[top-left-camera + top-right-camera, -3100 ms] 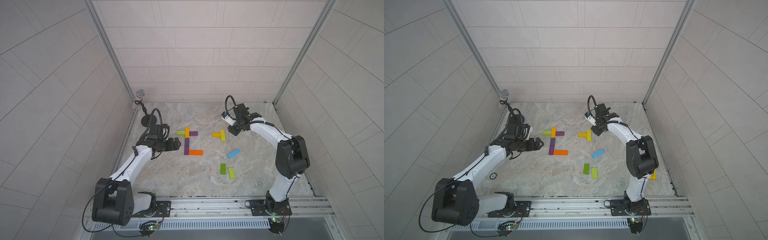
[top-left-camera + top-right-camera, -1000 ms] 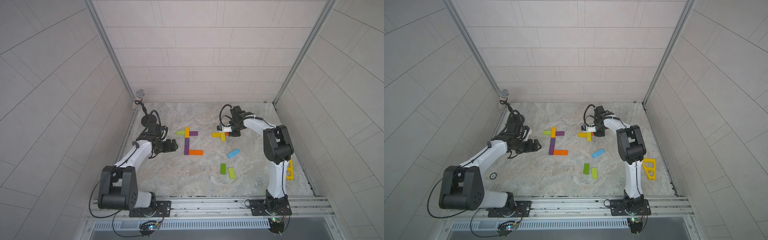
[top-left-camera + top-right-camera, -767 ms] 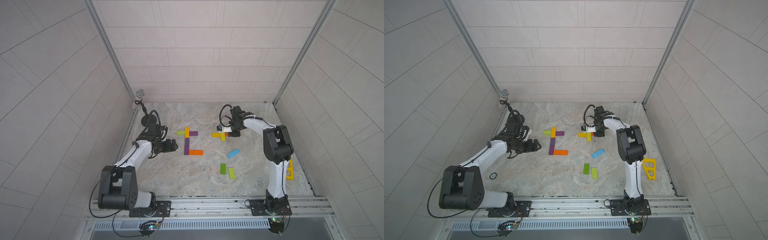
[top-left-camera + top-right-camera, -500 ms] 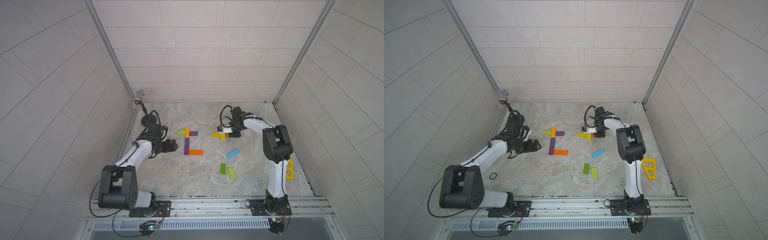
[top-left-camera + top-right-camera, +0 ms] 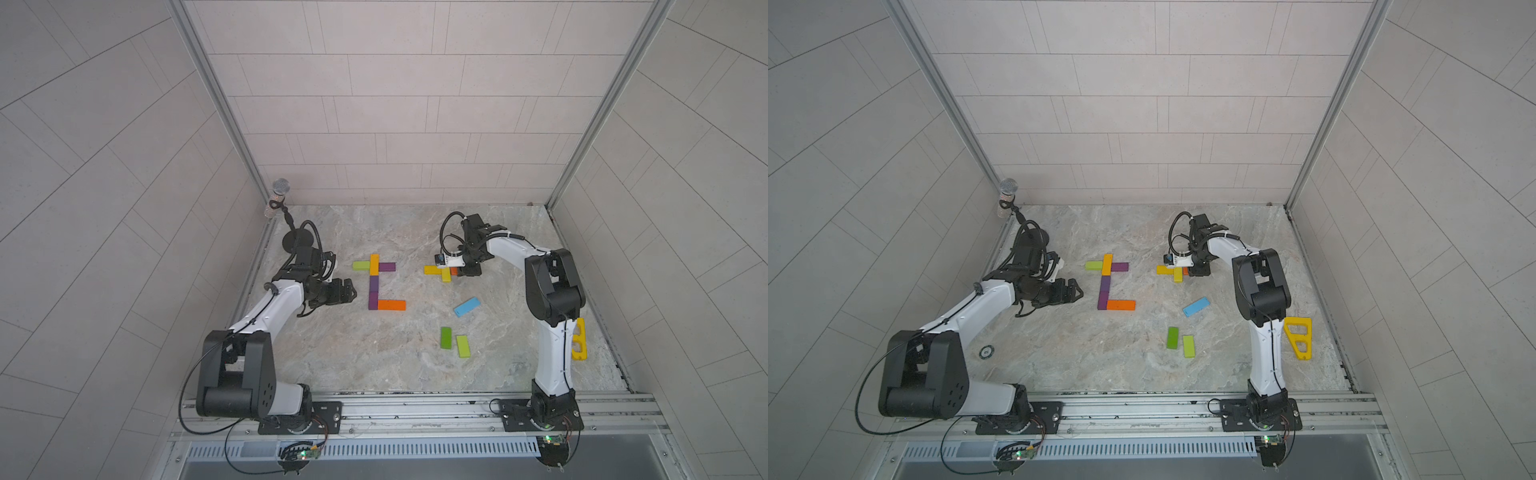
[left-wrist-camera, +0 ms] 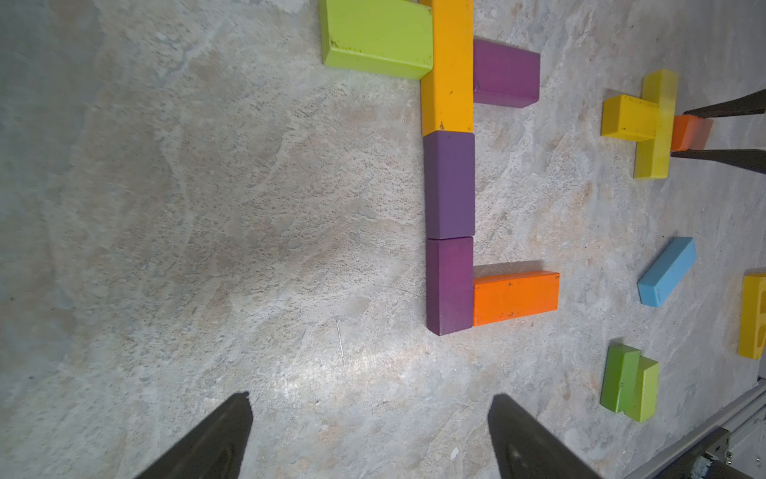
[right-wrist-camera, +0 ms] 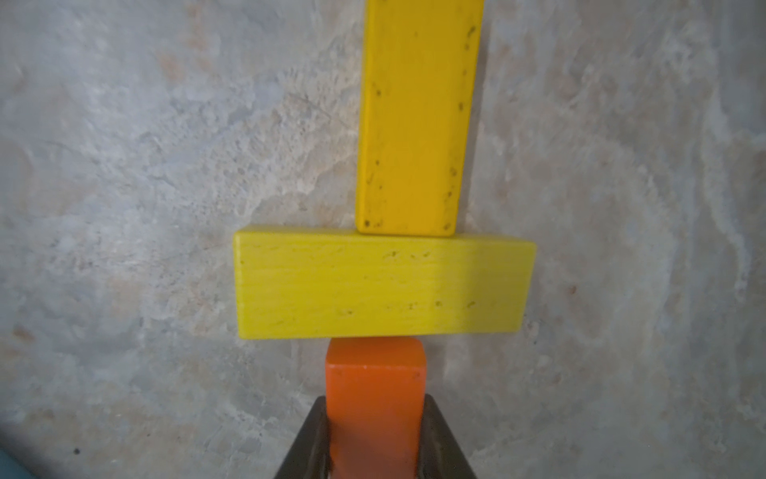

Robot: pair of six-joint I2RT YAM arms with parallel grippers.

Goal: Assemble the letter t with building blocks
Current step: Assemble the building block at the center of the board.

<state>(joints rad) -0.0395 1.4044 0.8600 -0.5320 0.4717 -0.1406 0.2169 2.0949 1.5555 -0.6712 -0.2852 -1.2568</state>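
Observation:
My right gripper (image 7: 375, 414) is shut on an orange block (image 7: 375, 398). The block's free end touches the long side of a lemon-yellow block (image 7: 383, 286), and a darker yellow block (image 7: 418, 116) butts against that block's opposite side. In a top view this group (image 5: 446, 274) lies right of centre, with the right gripper (image 5: 467, 272) over it. Left of centre lies a figure of a lime block (image 5: 360, 266), an orange-yellow block (image 5: 374, 264), three purple blocks (image 5: 373, 284) and an orange block (image 5: 391, 305). My left gripper (image 5: 347, 293) stands open and empty to the left of it.
Loose on the table lie a light blue block (image 5: 466, 307), a green block (image 5: 446, 337) and a lime block (image 5: 463, 346). A yellow frame piece (image 5: 579, 340) lies by the right wall. A microphone (image 5: 280, 189) stands in the back left corner.
Since about three seconds ago my right gripper has come down and leftward to the yellow pair with the orange block. Over the last second nothing has visibly moved.

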